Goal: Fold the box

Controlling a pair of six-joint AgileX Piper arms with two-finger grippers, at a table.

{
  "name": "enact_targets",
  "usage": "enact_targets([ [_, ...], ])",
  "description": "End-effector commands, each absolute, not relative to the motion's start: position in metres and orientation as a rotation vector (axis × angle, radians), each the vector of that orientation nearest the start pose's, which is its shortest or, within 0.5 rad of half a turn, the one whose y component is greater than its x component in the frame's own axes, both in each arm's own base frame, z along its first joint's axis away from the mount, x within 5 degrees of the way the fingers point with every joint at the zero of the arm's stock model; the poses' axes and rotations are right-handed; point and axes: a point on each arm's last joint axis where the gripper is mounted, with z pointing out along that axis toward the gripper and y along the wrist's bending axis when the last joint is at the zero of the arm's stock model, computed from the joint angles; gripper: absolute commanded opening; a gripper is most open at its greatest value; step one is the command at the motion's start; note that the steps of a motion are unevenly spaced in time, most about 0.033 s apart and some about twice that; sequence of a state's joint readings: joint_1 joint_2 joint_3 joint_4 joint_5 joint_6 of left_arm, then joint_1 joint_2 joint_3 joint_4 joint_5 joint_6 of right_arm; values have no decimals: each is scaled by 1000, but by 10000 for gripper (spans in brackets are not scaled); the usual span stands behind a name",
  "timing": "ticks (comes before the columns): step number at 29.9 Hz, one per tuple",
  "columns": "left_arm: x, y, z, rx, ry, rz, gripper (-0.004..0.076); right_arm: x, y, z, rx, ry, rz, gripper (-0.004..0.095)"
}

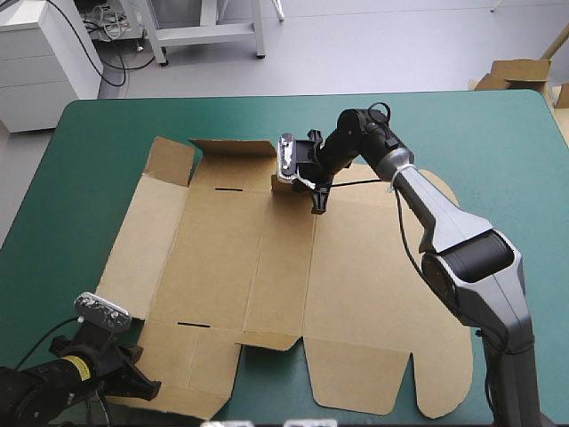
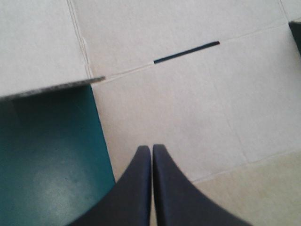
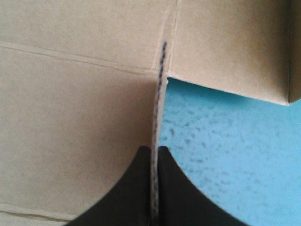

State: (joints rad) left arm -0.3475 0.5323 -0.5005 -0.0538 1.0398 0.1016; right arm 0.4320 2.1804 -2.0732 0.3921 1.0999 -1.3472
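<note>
The box [image 1: 267, 267], a flat cut sheet of plain brown board, is crossed by paler crease lines and carries a short black slit [image 1: 229, 189] toward 11 o'clock and another slit [image 1: 193, 326] toward 8. The desk [image 1: 89, 160] has a plain teal-green cover. The left claw [image 2: 151, 147] and the right claw [image 3: 154, 148] have black fingers. The cut board edge [image 3: 159, 94] at the right claw is pale with dark flecks.

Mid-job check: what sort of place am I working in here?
Probably a robotics lab bench: a teal-green table, the brown box spread on it, a white cabinet and floor cables beyond.
</note>
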Motion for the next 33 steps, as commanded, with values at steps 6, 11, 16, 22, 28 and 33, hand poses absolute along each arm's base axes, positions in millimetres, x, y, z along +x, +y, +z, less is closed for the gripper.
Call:
enact_targets([
  [6, 74, -32, 269, 535, 2442, -190, -8, 404, 240, 316, -1894, 1596, 310, -20],
  [11, 74, -32, 269, 535, 2442, -190, -8, 388, 265, 316, -1949, 1535, 335, -21],
  [16, 74, -32, 269, 535, 2442, -190, -8, 380, 277, 316, -1943, 1553, 362, -20],
  [22, 74, -32, 269, 535, 2442, -190, -8, 383, 273, 314, -1903, 1652, 327, -9],
  [28, 74, -32, 269, 535, 2442, -190, -8, 385, 271, 313, -1811, 1783, 320, 176],
  [33, 74, -32, 269, 535, 2442, -190, -8, 385, 271, 313, -1785, 1815, 333, 210],
])
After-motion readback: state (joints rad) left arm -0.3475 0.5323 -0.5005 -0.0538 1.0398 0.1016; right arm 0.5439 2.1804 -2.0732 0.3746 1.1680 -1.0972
